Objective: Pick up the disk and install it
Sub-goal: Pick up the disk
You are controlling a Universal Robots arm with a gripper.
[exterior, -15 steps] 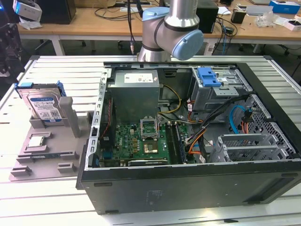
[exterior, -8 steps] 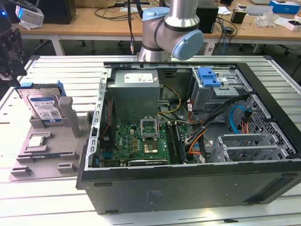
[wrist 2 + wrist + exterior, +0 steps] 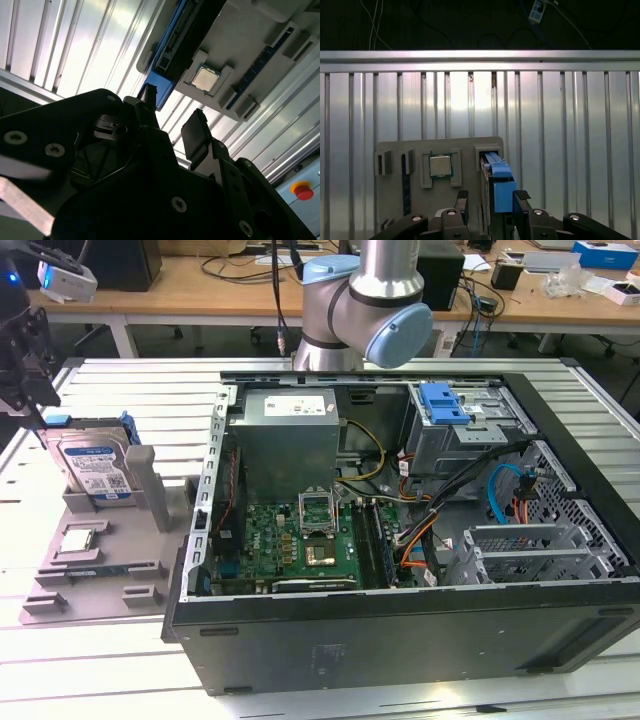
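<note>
A ribbed aluminium table [image 3: 100, 670] fills the foreground, with wooden benches [image 3: 200, 285] and cables behind it. At the exterior view's left, the gripper [image 3: 492, 197] hangs above a grey fixture tray [image 3: 100, 580]. Its jaws are spread apart and grasp nothing. The disk [image 3: 95, 465] stands on edge in a slot of that tray, its blue-and-white label facing outward. In the first wrist view the blue-framed upper edge of the disk lies between the jaws. One fingertip [image 3: 521, 196] sits just beside the frame and the other is clearly apart from it. A small square processor chip [image 3: 80, 540] lies flat in a recess of the tray, near the jaws but outside them. Further to the exterior view's right, well apart from the jaws, an open computer case [image 3: 400, 640] lies on its side. It shows a grey power supply [image 3: 285, 435], a green motherboard [image 3: 310, 540] and a blue bracket [image 3: 445, 402] on the drive cage. The arm's silver and pale-blue base joint [image 3: 365, 310] rises behind the case.
</note>
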